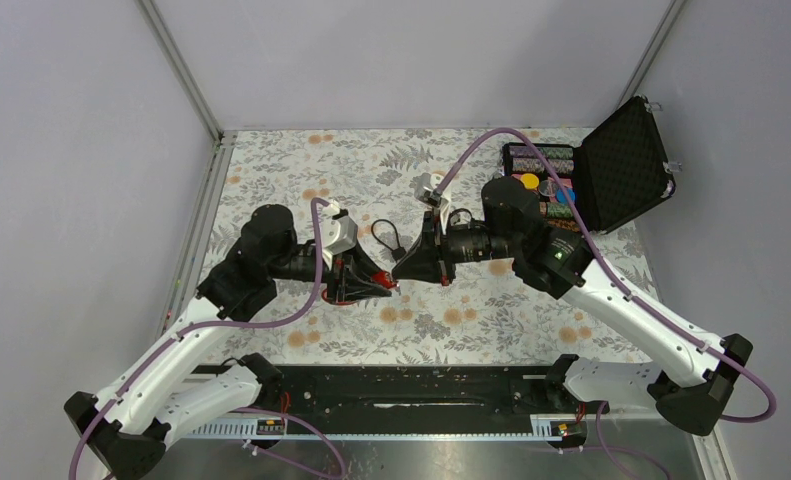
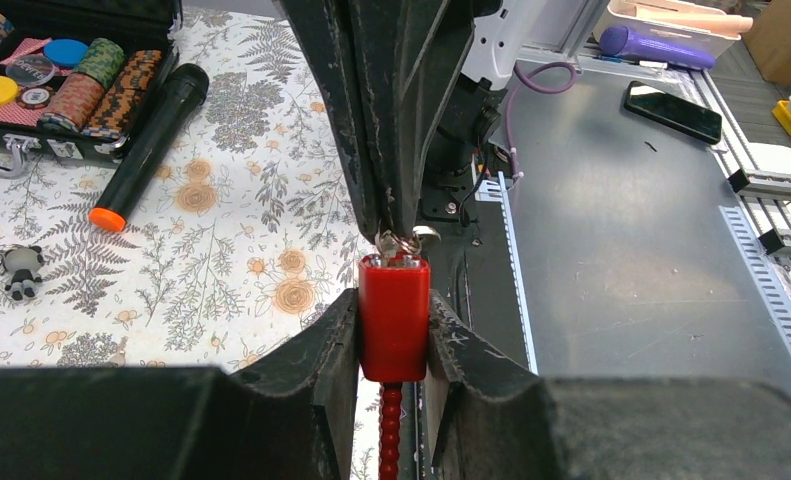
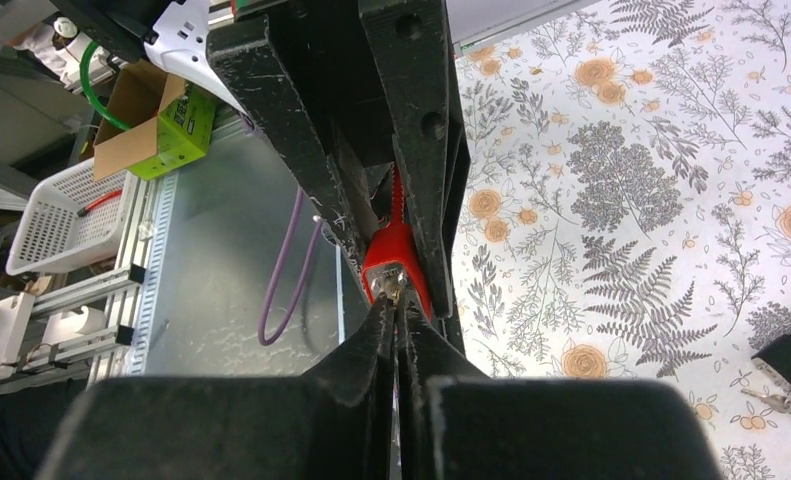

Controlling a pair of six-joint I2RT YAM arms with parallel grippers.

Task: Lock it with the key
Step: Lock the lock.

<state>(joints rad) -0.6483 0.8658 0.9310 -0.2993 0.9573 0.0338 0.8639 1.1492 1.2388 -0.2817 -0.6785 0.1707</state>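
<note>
Left claw (image 1: 390, 286) and right claw (image 1: 398, 269) black, arm shells (image 1: 186, 345) white, 1 purple cable (image 1: 501, 131) along each arm.

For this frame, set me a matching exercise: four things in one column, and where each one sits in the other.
Things:
1. red lock
2. key
3. microphone
4. phone

Places:
A. lying on the flowered cloth
B. lying on the bare grey surface
C. clamped between the left jaws
D. at the lock's top, pinched by the right jaws

Pairs: 1-C, 2-D, 3-A, 4-B
</note>
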